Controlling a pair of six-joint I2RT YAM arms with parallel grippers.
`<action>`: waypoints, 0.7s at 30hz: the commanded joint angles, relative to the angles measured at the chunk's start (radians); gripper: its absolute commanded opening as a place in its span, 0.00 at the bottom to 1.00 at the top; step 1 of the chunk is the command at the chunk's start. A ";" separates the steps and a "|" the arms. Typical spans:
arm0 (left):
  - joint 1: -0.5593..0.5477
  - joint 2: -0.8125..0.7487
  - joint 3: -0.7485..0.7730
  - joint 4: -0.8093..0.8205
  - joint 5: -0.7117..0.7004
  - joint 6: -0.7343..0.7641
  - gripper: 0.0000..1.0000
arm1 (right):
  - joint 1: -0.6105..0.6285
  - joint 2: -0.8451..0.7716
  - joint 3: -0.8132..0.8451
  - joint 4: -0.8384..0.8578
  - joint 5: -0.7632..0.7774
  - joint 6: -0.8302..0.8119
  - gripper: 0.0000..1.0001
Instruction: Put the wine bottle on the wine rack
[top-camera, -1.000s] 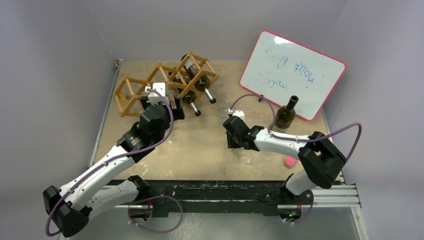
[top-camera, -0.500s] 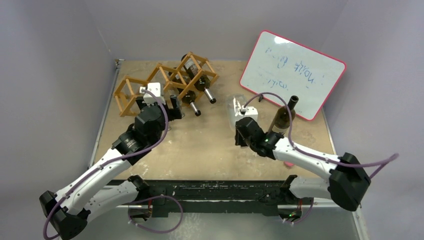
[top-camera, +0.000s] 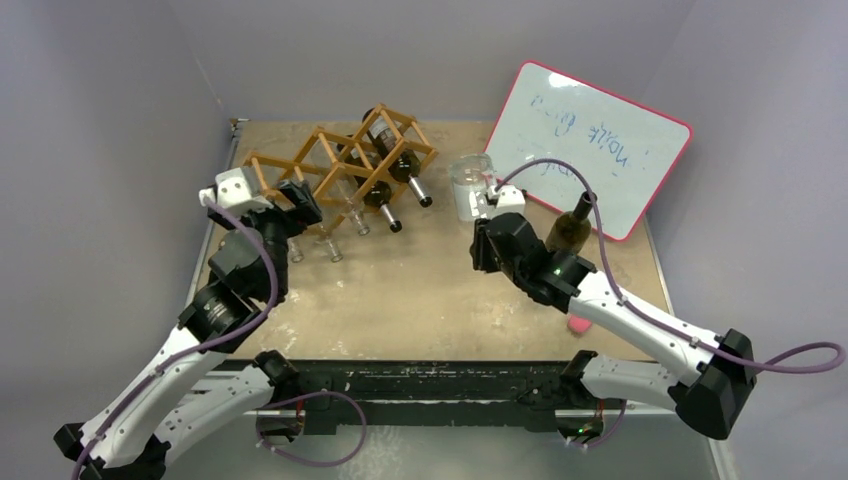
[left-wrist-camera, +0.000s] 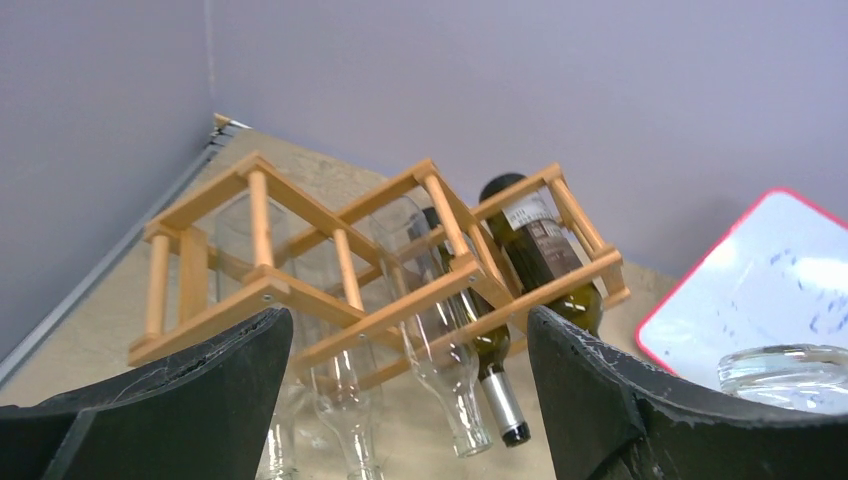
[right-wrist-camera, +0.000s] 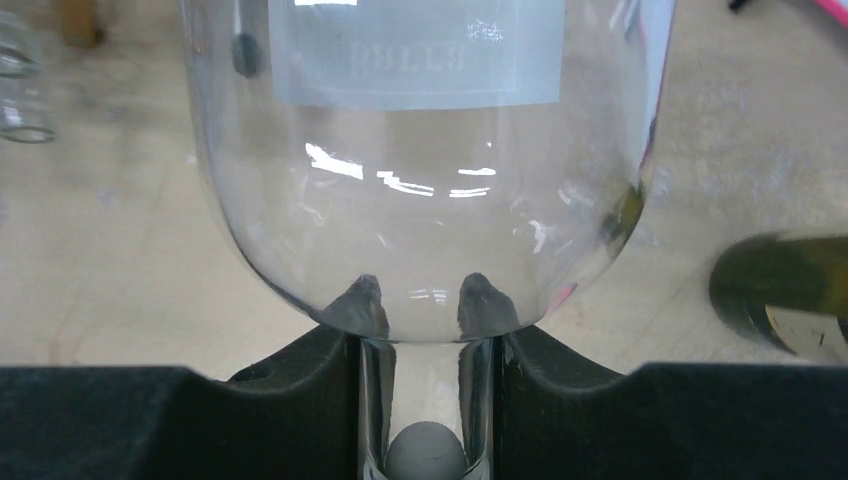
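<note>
My right end effector (right-wrist-camera: 425, 375) pinches the clear wine bottle (right-wrist-camera: 420, 180) by its neck, right of the wine rack (left-wrist-camera: 400, 306) at far left. My left end effector (left-wrist-camera: 408, 330) stands spread, just near of the rack.

**Top view.** One wooden wine rack (top-camera: 330, 148), upper left. Four clear wine bottles (top-camera: 468, 187): three in the rack, one at upper centre. Three dark wine bottles (top-camera: 570, 232): two in the rack, one standing right of centre. One whiteboard (top-camera: 590, 145), upper right. One small pink object (top-camera: 580, 322).

Wine rack (left-wrist-camera: 390, 308) cells look mostly filled; whiteboard (top-camera: 590, 145) blocks the far right.
</note>
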 joint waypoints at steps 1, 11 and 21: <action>-0.002 -0.028 0.010 0.030 -0.121 -0.040 0.86 | 0.000 0.011 0.250 0.212 -0.028 -0.117 0.00; -0.002 -0.117 -0.036 0.010 -0.260 -0.123 0.86 | -0.009 0.259 0.633 0.168 -0.273 -0.153 0.00; -0.002 -0.150 -0.016 0.047 -0.300 0.059 0.86 | -0.090 0.525 0.951 0.231 -0.516 -0.143 0.00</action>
